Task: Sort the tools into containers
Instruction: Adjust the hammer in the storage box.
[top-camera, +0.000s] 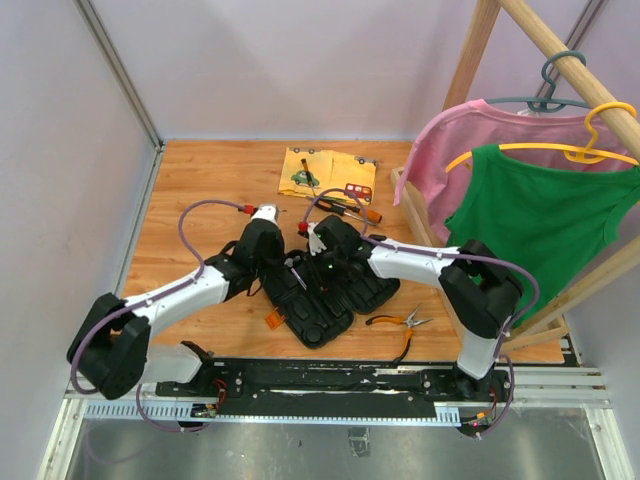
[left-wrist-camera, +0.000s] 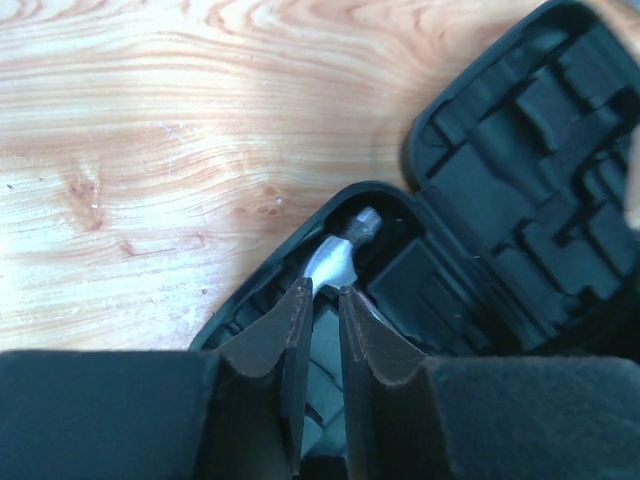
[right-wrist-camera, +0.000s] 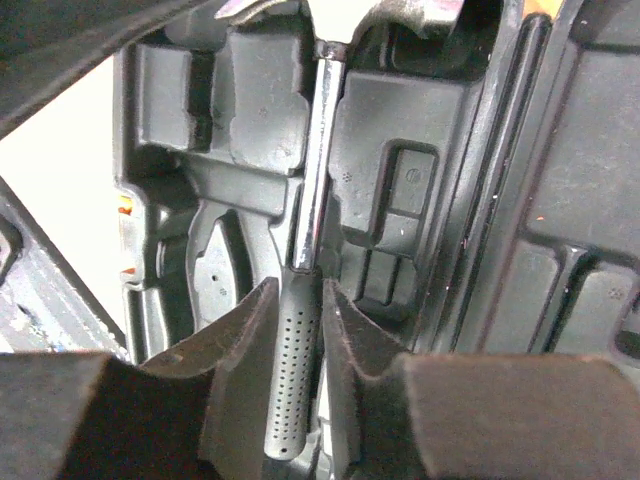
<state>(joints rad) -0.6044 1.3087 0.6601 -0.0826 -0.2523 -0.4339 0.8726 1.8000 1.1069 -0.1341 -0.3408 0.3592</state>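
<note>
Leave the orange-handled pliers lying near right on the desk. Mid-desk, in the open tool case: clamped on the claw hammer handle with the right gripper jaws. Nearly closed at the head with the left gripper jaws; gripping or not, cannot tell. Keep the shaft lined up, lower level, press home. Beyond, screwdrivers to fetch.

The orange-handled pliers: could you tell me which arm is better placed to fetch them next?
Right. The orange-handled steel pliers lie right of the black plastic tool case, near the right arm's base; the left arm sits across it.
</note>
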